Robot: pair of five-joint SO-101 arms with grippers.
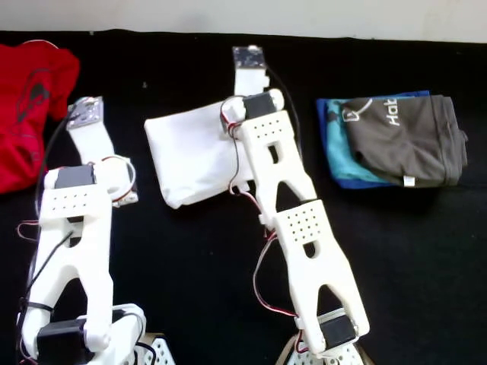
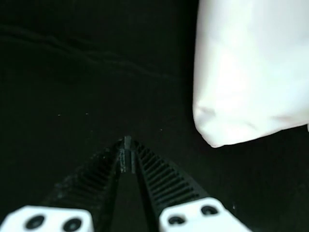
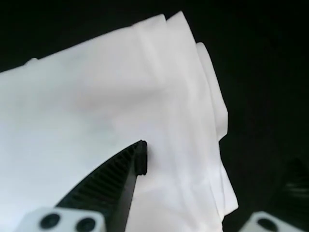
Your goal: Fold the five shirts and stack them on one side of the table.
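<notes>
High view: the folded white shirt [image 1: 190, 156] lies mid-table with your right arm [image 1: 278, 163] across its edge. A red shirt [image 1: 27, 99] sits far left. At right, a grey shirt [image 1: 407, 137] with partly hidden white lettering and a small hem tag [image 1: 409, 181] tops a teal shirt [image 1: 342, 158].

Left wrist view: your left gripper [image 2: 127, 153] is pressed together over the black table [image 2: 72, 72], beside the white shirt's corner.

Right wrist view: your right gripper [image 3: 215, 166] is spread, with the shirt's folded edge between its fingers.

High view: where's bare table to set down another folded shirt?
Widest bare table lies on the arms' side of the folded stack, outside the right arm. A smaller patch lies behind the white shirt, toward the red shirt. Crowded: between the left arm and right arm, by the white shirt.
</notes>
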